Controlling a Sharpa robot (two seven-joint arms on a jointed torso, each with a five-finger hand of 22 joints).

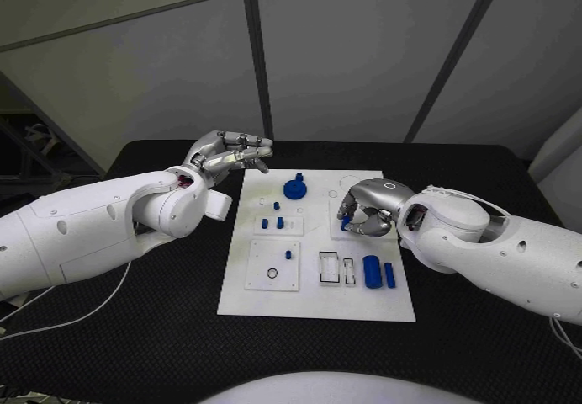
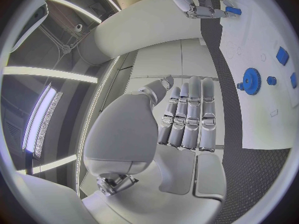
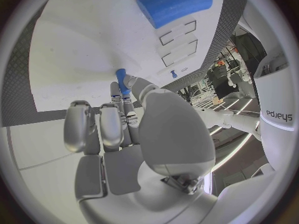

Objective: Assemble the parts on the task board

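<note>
My right hand (image 1: 367, 210) pinches a small blue peg (image 1: 346, 222) betw thumb and a fingertip (image 3: 127, 84); in the right wrist view the peg (image 3: 121, 77) sticks out past the tips, other fingers curled in alongside. Hand sits over the right half of the task board (image 1: 318, 306), about mid-depth, peg tip just above or touching the white surface, can't tell which.

My left hand (image 1: 230, 152) holds nothing. In the left wrist view its fingers (image 2: 189, 115) lie straight, side by side, thumb folded near them; in the head view they look bent over at the tips. It hangs at the board's far left corner, over the black table (image 1: 134, 353), apart from the parts.

Outward on the board: blue gear w/ a knob (image 1: 296, 187) near the far edge, centre-left; it's also in the left wrist view (image 2: 251, 80). A small blue stud (image 1: 277, 204) just nearer than it, then two short blue pegs (image 1: 272, 223) standing in a small raised plate. Nearer still, left side, a square plate (image 1: 272, 266) w/ one blue pin (image 1: 288, 253) upright and a dark ring (image 1: 273, 273). Right of it, two rectangular slots (image 1: 336, 268), then a blue cylinder (image 1: 371, 272) and a thinner blue bar (image 1: 389, 274) lying side by side, well apart from my right hand.
</note>
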